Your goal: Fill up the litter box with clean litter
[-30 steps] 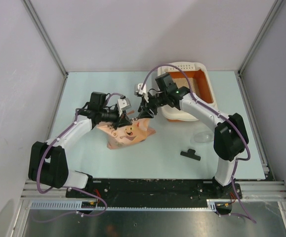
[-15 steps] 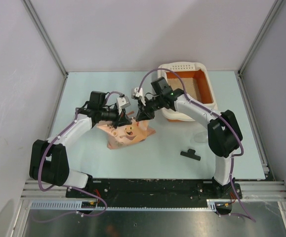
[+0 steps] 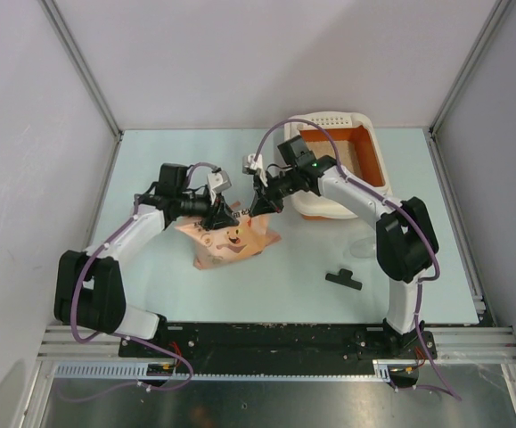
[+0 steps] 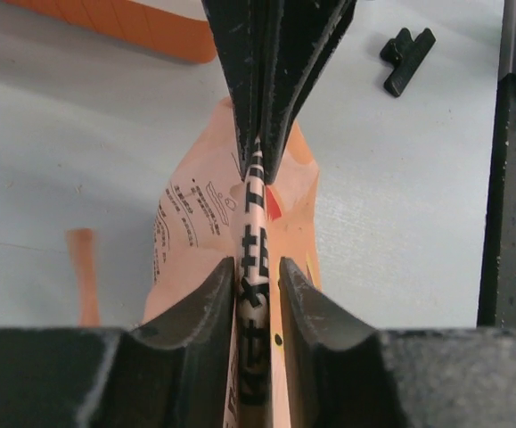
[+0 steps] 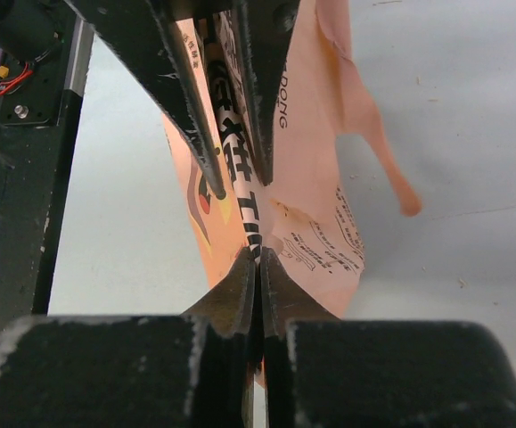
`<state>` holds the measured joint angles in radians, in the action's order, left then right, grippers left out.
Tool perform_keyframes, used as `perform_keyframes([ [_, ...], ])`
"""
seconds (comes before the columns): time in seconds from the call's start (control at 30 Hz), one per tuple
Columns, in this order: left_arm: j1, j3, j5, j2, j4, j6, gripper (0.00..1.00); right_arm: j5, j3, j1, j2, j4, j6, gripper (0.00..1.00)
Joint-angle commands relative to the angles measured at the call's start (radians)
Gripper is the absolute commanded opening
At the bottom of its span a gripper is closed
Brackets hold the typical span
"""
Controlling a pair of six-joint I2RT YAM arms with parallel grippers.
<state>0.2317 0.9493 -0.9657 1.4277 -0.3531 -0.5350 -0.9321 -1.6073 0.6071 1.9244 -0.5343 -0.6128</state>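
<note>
Peach-pink soft film, cartoon face and dark characters: litter bag (image 3: 233, 242), lying on the pale worktop (image 3: 177, 152) just left of centre, top edge raised and drawn thin. Pinched along that edge by the right claw only. Left claw (image 4: 256, 281) all but closed, printed edge loose between the pads. Right claw (image 5: 258, 267) squeezed tight on the same edge, tips facing the left's, close but apart. Left arm (image 3: 124, 239) bent wide, elbow out at the worktop's left, forearm angled in toward the bag. Right arm (image 3: 364, 198) folded, elbow out right, forearm crossing above the near-left corner of the litter box (image 3: 333, 119). Box at far right of worktop, just right of the bag: cream rim, orange walls, perforated strip at far end. Black clip (image 3: 343, 279) toward the front, well apart from both.
</note>
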Motion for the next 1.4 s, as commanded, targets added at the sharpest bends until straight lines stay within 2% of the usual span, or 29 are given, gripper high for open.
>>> perform_keyframes([
  [0.0, -0.009, 0.043, -0.099, -0.019, 0.037, 0.047, 0.36, -0.005, -0.077, -0.01, 0.008, 0.006, 0.024, 0.0],
  [0.17, -0.003, 0.074, -0.128, 0.02, 0.078, 0.082, 0.37, -0.005, -0.072, -0.012, 0.012, 0.022, 0.05, 0.0],
  [0.3, 0.0, 0.1, -0.122, 0.072, 0.104, 0.109, 0.27, -0.004, -0.069, -0.012, 0.008, 0.017, 0.051, 0.0],
  [0.43, 0.0, 0.109, -0.111, 0.103, 0.111, 0.112, 0.24, -0.004, -0.063, -0.017, 0.007, 0.028, 0.071, 0.0],
  [0.57, 0.003, 0.105, -0.152, 0.111, 0.114, 0.132, 0.34, 0.001, -0.063, -0.013, 0.012, 0.04, 0.084, 0.0],
  [0.6, 0.004, 0.103, -0.151, 0.109, 0.117, 0.135, 0.3, -0.001, -0.063, -0.015, 0.013, 0.04, 0.087, 0.0],
  [0.63, 0.006, 0.101, -0.153, 0.106, 0.118, 0.133, 0.23, -0.001, -0.063, -0.015, 0.013, 0.04, 0.091, 0.0],
  [0.67, 0.006, 0.101, -0.154, 0.108, 0.12, 0.135, 0.1, 0.001, -0.063, -0.015, 0.015, 0.039, 0.094, 0.0],
  [0.73, 0.006, 0.103, -0.151, 0.105, 0.123, 0.139, 0.05, 0.018, -0.066, -0.023, 0.01, 0.03, 0.094, 0.08],
  [0.77, 0.006, 0.105, -0.145, 0.102, 0.124, 0.142, 0.01, 0.029, -0.071, -0.03, 0.002, 0.002, 0.09, 0.26],
  [0.87, 0.006, 0.114, -0.123, 0.089, 0.124, 0.159, 0.0, 0.049, -0.115, -0.102, -0.059, -0.041, 0.126, 0.46],
  [0.97, 0.006, 0.118, -0.099, 0.082, 0.124, 0.171, 0.0, 0.076, -0.141, -0.197, -0.146, -0.099, 0.177, 0.51],
  [1.03, 0.008, 0.127, -0.085, 0.085, 0.124, 0.196, 0.0, 0.107, -0.134, -0.236, -0.215, -0.157, 0.131, 0.52],
  [1.17, 0.008, 0.129, -0.074, 0.071, 0.124, 0.207, 0.0, 0.119, -0.024, -0.314, -0.327, -0.39, 0.004, 0.52],
  [1.27, 0.011, 0.121, -0.067, 0.062, 0.123, 0.188, 0.0, 0.144, 0.125, -0.346, -0.411, -0.54, -0.099, 0.52],
  [1.37, 0.012, 0.118, -0.054, 0.071, 0.124, 0.181, 0.0, 0.222, 0.22, -0.357, -0.426, -0.654, -0.152, 0.53],
])
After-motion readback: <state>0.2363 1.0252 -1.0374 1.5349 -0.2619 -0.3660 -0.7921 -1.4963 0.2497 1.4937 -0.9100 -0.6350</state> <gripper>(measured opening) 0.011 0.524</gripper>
